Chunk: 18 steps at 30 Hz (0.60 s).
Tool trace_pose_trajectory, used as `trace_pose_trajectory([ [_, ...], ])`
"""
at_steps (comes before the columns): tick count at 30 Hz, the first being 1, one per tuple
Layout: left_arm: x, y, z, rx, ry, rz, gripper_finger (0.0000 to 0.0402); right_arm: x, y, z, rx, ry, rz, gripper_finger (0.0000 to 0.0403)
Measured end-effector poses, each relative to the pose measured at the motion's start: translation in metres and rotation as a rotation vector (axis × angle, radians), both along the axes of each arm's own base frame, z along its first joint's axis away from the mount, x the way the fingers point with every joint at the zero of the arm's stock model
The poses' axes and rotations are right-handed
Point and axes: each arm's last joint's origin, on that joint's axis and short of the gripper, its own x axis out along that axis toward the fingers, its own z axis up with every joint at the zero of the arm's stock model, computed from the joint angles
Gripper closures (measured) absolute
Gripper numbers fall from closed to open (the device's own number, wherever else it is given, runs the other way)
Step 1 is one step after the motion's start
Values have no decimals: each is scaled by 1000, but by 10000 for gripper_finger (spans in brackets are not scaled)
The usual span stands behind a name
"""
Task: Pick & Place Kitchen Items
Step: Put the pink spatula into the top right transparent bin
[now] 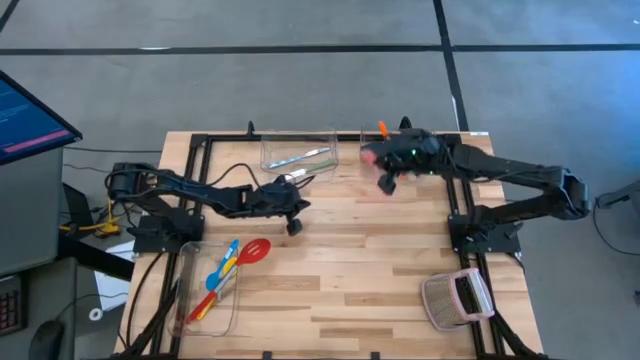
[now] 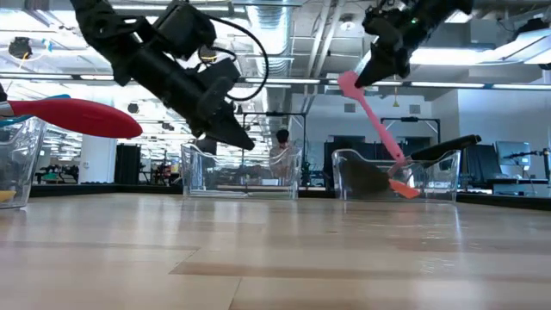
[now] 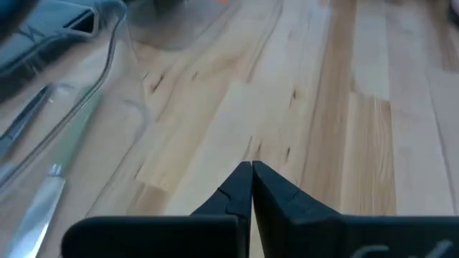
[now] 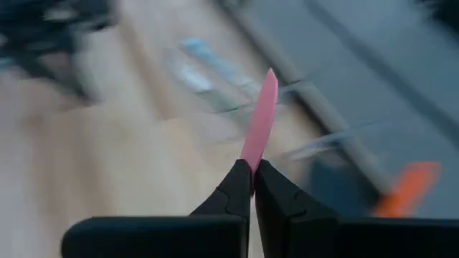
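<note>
Pink spatula hanging tilted above the far right bin, pinched at its top end by the right gripper, lower end beside an orange utensil. Left gripper closed on nothing, above bare desk near the far middle bin with pale cutlery. Red slotted spoon with blue, yellow utensils in the near left bin.

Both arms showing matte black, jointed, black cables looping off; green lights glowing on right wrist; fingers tapering to points.
</note>
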Motion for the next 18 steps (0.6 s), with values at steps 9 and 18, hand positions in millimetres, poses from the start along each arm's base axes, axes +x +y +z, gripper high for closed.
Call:
trace_pose_trajectory([
  [9, 1, 0, 2, 10, -54, -4, 400, -19, -40, 36, -311, 112, -202, 403],
  [18, 2, 0, 3, 13, -60, -4, 400, -26, -88, 15, -361, 312, -340, 403],
])
